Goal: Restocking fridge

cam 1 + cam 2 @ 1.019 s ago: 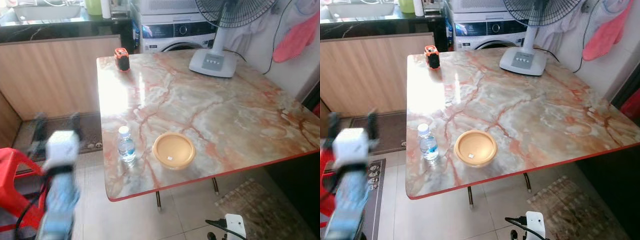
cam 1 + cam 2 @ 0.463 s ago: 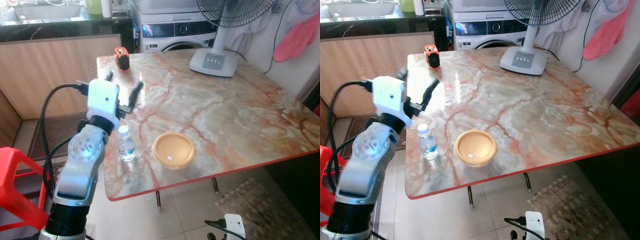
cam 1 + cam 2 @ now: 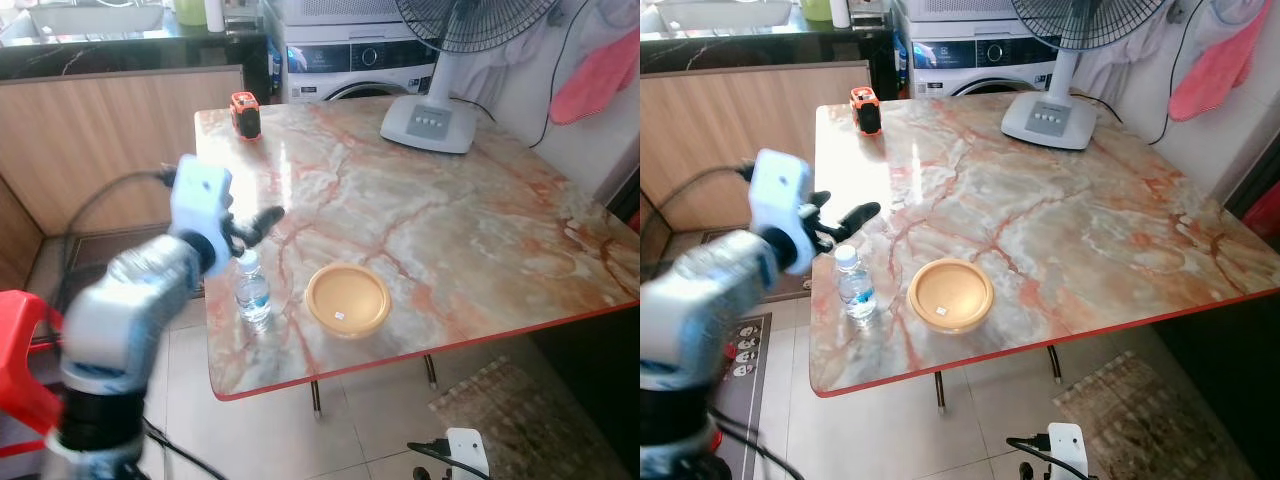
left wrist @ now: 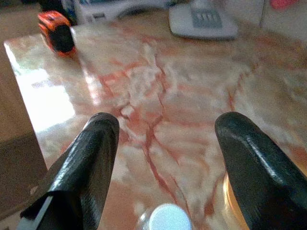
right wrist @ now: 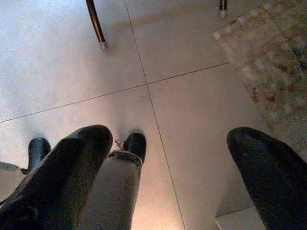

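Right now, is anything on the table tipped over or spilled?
No. The small clear plastic water bottle stands upright near the marble table's edge, cap on. The round yellow lidded container sits flat beside it. The left gripper hovers open above the bottle.

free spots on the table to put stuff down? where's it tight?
Most of the marble table is bare: the wide middle and right side, between the fan base and the yellow bowl. The strip between the tape measure and the water bottle is bare too. It is tight at the near left corner: bottle, bowl and the open left pincer above the bottle.
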### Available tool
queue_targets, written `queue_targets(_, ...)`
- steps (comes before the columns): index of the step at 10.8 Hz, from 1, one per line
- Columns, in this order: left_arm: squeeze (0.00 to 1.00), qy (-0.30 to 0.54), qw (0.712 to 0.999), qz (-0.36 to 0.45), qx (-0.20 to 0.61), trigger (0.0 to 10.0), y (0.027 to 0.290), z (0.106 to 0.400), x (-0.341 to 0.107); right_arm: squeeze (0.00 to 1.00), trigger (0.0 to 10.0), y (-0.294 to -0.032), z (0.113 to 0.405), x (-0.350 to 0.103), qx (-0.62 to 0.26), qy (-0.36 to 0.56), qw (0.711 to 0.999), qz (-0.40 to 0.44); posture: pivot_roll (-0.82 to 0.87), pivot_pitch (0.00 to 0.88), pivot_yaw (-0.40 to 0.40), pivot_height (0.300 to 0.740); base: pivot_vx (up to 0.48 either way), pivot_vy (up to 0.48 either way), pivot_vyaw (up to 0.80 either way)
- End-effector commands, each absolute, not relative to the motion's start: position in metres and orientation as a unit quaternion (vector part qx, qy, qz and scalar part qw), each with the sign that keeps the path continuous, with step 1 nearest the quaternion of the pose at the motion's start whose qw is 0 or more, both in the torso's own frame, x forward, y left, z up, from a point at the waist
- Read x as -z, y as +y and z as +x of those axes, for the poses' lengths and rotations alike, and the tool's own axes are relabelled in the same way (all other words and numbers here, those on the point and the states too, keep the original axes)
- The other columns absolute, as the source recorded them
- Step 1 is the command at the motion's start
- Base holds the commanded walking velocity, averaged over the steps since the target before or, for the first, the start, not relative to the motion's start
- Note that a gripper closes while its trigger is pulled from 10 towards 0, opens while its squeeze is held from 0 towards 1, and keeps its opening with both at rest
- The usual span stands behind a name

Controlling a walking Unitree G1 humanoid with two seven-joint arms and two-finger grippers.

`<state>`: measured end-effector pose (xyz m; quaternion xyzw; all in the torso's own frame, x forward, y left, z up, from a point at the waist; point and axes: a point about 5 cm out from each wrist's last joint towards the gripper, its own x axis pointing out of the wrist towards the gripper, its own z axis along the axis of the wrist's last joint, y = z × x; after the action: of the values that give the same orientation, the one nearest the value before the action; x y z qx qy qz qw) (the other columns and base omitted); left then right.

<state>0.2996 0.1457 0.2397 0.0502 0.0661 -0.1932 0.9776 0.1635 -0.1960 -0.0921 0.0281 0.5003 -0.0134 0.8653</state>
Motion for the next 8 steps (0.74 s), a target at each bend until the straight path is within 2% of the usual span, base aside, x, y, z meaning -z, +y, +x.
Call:
queue_targets(1, 0.00, 0.074, 0.970, 0.066, 0.221, 10.0, 0.140, 0.296, -0.243, 0.00, 10.0, -0.198, 0.162, 0.092, 0.016, 0.504, 0.863, 0.028, 0.08, 0.000, -0.054, 0.740, 0.000, 0.000, 0.00)
queue_targets(2, 0.00, 0.089, 0.959, 0.089, 0.253, 10.0, 0.138, 0.294, -0.243, 0.00, 10.0, -0.198, 0.162, 0.092, 0.016, 0.504, 0.863, 0.028, 0.08, 0.000, -0.055, 0.740, 0.000, 0.000, 0.00)
queue_targets(4, 0.00, 0.119, 0.962, 0.122, 0.216, 10.0, 0.151, 0.305, -0.239, 0.00, 10.0, -0.198, 0.163, 0.092, 0.013, 0.505, 0.862, 0.025, 0.08, 0.000, -0.050, 0.740, 0.000, 0.000, 0.00)
queue_targets(8, 0.00, 0.157, 0.951, 0.101, 0.246, 10.0, 0.148, 0.303, -0.233, 0.00, 10.0, -0.197, 0.162, 0.093, 0.012, 0.507, 0.861, 0.026, 0.07, 0.000, -0.043, 0.740, 0.000, 0.000, 0.00)
